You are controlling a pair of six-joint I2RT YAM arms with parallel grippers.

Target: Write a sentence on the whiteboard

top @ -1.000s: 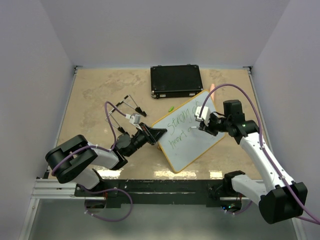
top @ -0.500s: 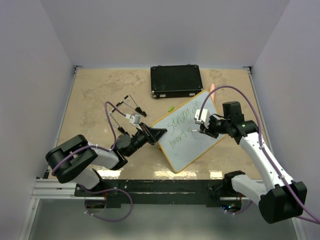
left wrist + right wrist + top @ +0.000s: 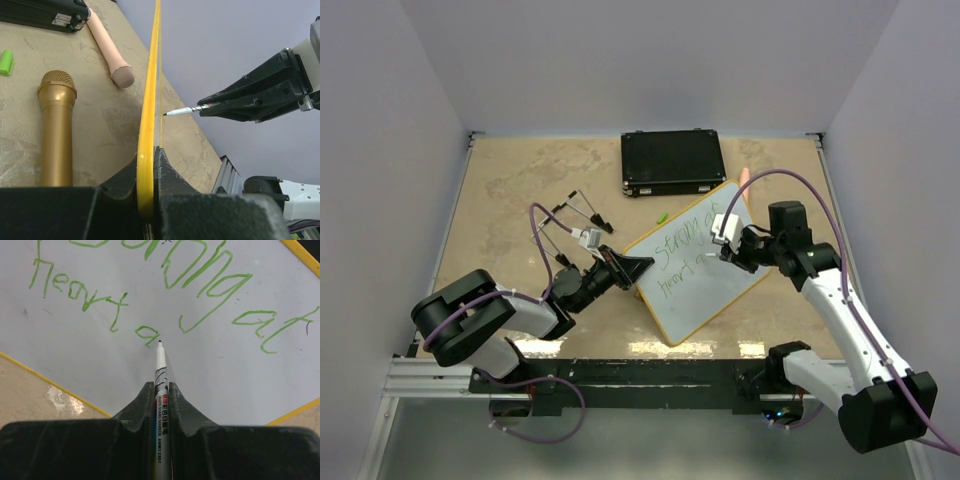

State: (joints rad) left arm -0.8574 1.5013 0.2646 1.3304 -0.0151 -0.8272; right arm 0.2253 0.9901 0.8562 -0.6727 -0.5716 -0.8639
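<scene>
Two lines of green lettering, the sentence point(image 3: 115, 302), already run across the whiteboard point(image 3: 710, 305), which sits right of the tabletop's point(image 3: 510, 180) middle, in front of the black case point(image 3: 672, 160). The left fingers point(image 3: 125, 185) are clamped on its yellow rim at the corner nearest them. From the left wrist the panel shows edge-on, and whether its far edge rests on the tabletop I cannot tell. The right fingers point(image 3: 135, 412) are closed tight on a marker point(image 3: 161, 370), barrel pointing straight out between them. Its tip sits just after the small "a" that follows "heart" on the second line, at the surface or barely off it.

The board looks thin, stiff and light, with a slick face. Held at one spot on the rim, it will likely pivot or bow if the pen presses hard, so light strokes seem wise. The rim is the place to grip. A hold on the face would smear wet ink and give little purchase.

The marker is slim and smooth, and could twist or slide back in the fingers under side load. The second line looks unfinished, so more words probably remain.
</scene>
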